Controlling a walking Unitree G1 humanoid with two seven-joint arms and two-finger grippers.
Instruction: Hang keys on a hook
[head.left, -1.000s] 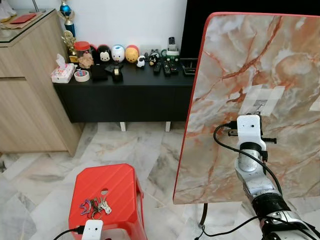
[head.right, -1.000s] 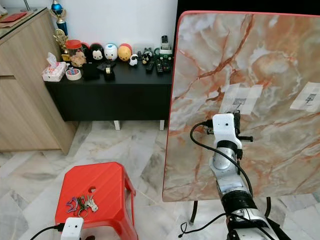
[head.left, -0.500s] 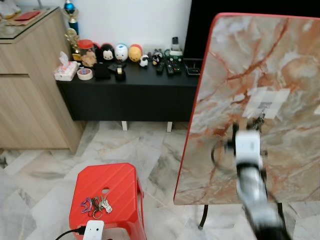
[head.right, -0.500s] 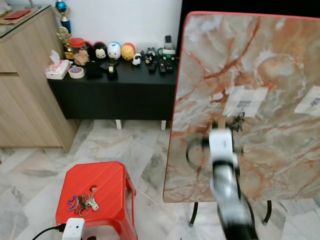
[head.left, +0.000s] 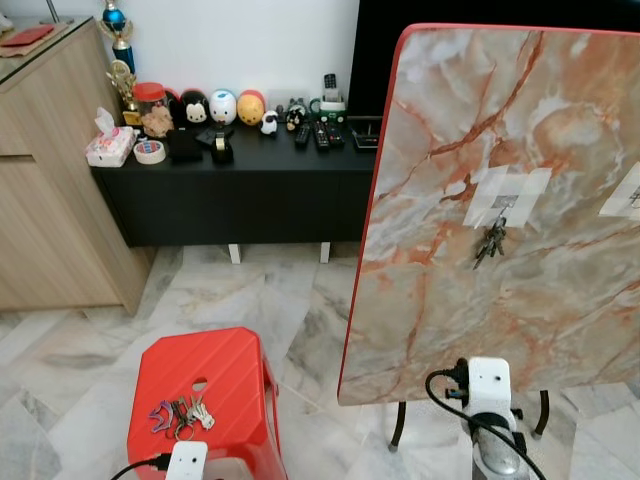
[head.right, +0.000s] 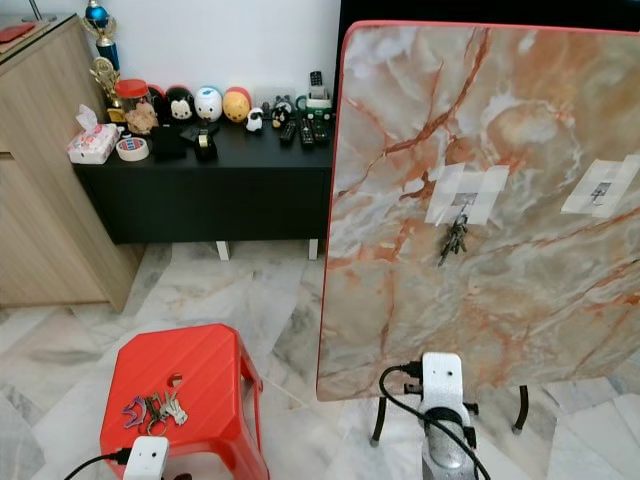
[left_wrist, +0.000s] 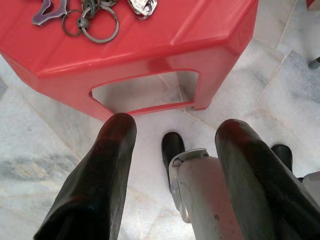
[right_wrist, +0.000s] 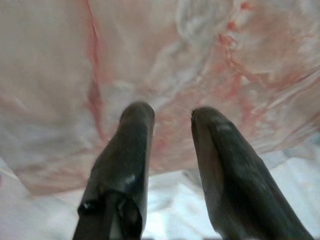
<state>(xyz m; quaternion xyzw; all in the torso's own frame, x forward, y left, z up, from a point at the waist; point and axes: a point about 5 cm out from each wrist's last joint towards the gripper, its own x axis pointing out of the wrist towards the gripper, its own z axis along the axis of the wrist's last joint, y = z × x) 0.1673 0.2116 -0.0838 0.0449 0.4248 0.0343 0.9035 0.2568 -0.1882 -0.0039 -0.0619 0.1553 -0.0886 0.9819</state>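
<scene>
Marble flooring surrounds an upright marbled board (head.left: 520, 200), where keys (head.left: 491, 240) are seen hanging from a taped hook (head.left: 503, 203). Right gripper (right_wrist: 170, 125) is spread, empty. Loose tape could release them.

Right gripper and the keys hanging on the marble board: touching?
Apart. In the left eye view the hung keys dangle from the taped hook, with bare marble board below them. The right gripper, open and empty, points at the board's lower edge.

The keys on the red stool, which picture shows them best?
The left wrist view: the keys and their rings look big and sharp on the red stool. Both eye views show them as a small bunch. The right wrist view faces the marble board.
</scene>
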